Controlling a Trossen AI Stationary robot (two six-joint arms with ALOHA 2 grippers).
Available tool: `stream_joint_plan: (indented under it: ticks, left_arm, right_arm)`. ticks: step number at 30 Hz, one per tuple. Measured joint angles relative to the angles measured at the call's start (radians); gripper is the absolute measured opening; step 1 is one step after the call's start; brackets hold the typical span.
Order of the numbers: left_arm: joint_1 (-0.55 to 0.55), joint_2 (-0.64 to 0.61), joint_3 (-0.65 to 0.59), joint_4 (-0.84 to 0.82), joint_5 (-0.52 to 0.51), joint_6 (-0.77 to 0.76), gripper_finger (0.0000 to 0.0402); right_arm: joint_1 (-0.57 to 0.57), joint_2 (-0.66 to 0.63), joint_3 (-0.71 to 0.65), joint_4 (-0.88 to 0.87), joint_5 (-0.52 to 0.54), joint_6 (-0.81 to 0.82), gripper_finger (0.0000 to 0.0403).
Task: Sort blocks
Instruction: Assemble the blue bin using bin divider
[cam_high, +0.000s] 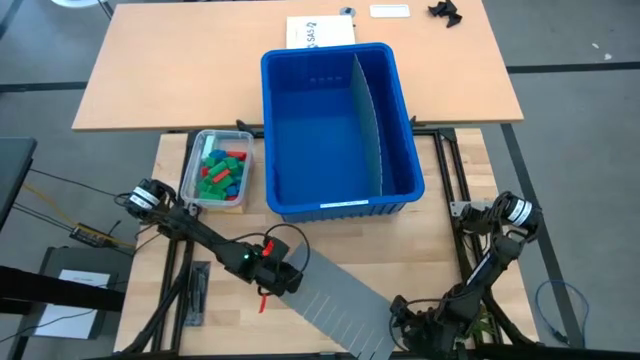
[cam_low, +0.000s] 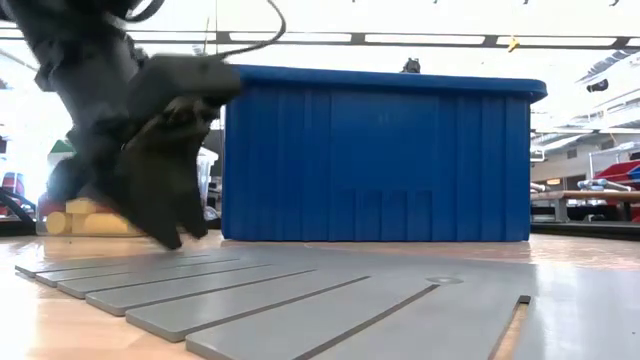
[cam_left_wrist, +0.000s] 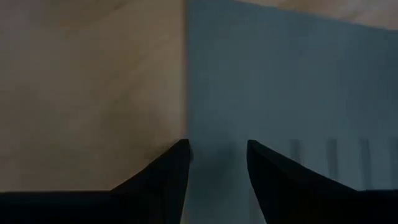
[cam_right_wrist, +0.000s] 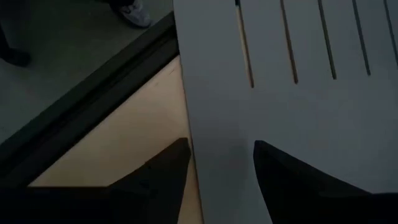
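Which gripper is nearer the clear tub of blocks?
Left. The left gripper sits at the grey slotted panel's end, just in front of the tub; the right gripper is at the panel's far end.

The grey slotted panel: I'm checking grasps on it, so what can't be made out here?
- Grey slotted panel: near end cut off by the high view's bottom edge.
- Left gripper: contact with the panel unclear.
- Right gripper: likewise.
- Blocks: too small to count.
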Motion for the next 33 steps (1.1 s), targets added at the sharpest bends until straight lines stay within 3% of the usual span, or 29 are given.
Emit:
stream_joint_plan:
  ticks: [10,16,25,33]
  left_arm:
    - [0.003,-0.004,-0.073,0.069,-0.059,0.008,0.0172]
    - [0.017,0.038,-0.078,0.197,0.010,0.057,0.0172]
    - [0.015,0.068,-0.085,0.356,0.028,0.029,0.0168]
    - [0.013,0.070,-0.085,0.371,0.009,0.027,0.0167]
  right_arm:
    - [-0.001,-0.001,-0.009,0.004,-0.016,0.021,0.0184]
    - [-0.017,0.010,-0.011,0.013,-0.035,0.018,0.0181]
    - [-0.024,0.011,-0.032,0.049,-0.070,0.027,0.0177]
    - [-0.018,0.012,-0.032,0.048,-0.039,0.029,0.0169]
